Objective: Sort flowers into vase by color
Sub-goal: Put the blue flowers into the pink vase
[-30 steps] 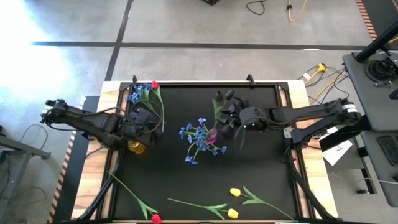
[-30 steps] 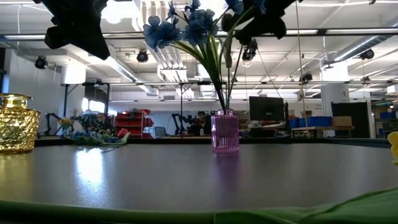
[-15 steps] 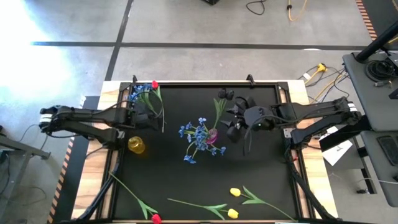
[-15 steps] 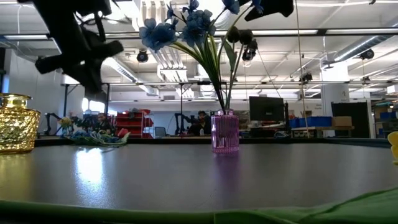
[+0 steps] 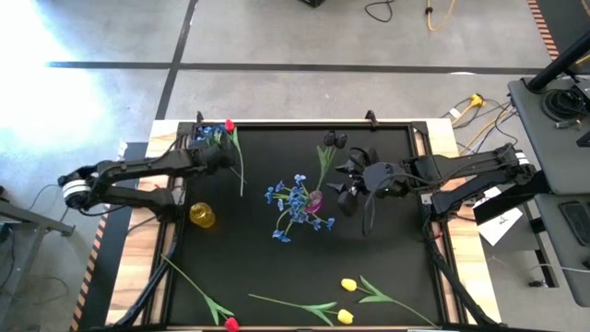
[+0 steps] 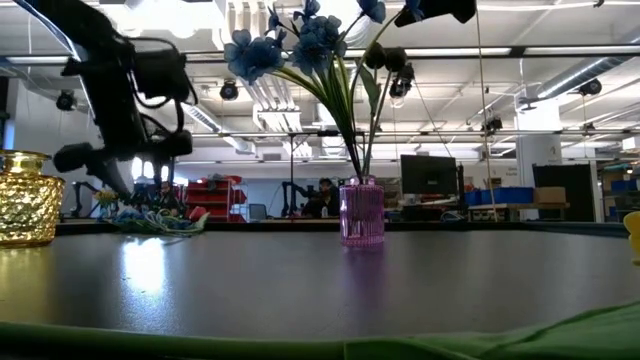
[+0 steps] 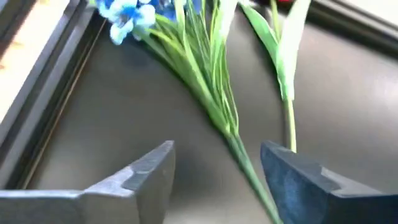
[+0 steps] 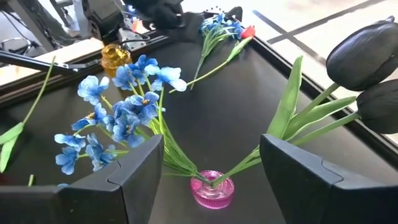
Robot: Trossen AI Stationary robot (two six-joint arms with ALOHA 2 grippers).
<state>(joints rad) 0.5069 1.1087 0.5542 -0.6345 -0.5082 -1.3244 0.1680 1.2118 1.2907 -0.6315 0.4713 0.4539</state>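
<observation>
A purple vase (image 5: pixel 315 201) near the table's middle holds blue flowers (image 5: pixel 290 198) and dark-headed blooms (image 5: pixel 330 140) by their stems. My right gripper (image 5: pixel 343 189) hangs open just right of it; in the right wrist view the vase (image 8: pixel 213 188) lies between its spread fingers, untouched. My left gripper (image 5: pixel 219 157) is open at the far left, low over a blue bunch (image 5: pixel 205 136) and a red tulip (image 5: pixel 230 125) lying flat on the table. Its fingers stand on either side of the bunch's green stems (image 7: pixel 239 155), apart from them. A gold vase (image 5: pixel 202 215) stands empty.
Two yellow tulips (image 5: pixel 348 285) and a red tulip (image 5: pixel 230 324) lie flat along the near edge. A raised frame (image 5: pixel 277 123) runs round the black table top. Bare black surface lies between the vases and the near flowers.
My left gripper has swung from above the gold vase toward the table's far edge and come down over the flowers lying there. My right gripper has drawn back a little from the purple vase toward the right edge. The dark blooms stay leaning in the vase.
</observation>
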